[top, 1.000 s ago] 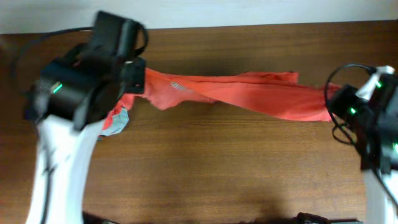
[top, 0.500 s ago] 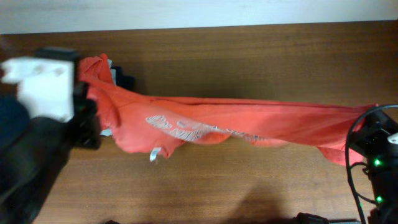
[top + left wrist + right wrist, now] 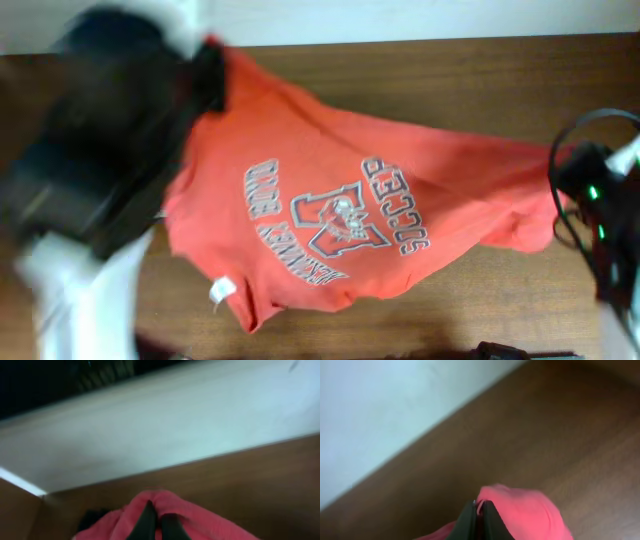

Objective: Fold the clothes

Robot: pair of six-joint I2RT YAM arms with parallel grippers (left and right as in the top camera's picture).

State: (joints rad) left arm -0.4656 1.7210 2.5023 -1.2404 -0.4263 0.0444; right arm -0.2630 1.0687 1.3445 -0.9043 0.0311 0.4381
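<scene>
An orange-red T-shirt [image 3: 320,200] with navy-and-white "McKinney Boyd Soccer" lettering hangs spread out above the table, lettering sideways, its white neck tag [image 3: 219,291] near the front. My left gripper [image 3: 159,519] is shut on the shirt's cloth [image 3: 200,515] at the top left corner; the blurred left arm [image 3: 100,170] covers that corner in the overhead view. My right gripper [image 3: 480,508] is shut on the shirt's edge [image 3: 525,510] at the far right, by the right arm [image 3: 590,190]. A navy garment is partly in view behind the shirt.
The brown wooden table [image 3: 400,70] lies under the shirt, with a pale wall [image 3: 400,18] along its far edge. Black cables [image 3: 570,150] loop around the right arm. A dark object [image 3: 510,351] sits at the front edge.
The shirt went from a stretched, bunched band to a wide spread sheet with the lettering fully showing. Both arms rose and moved; the left arm is blurred with motion.
</scene>
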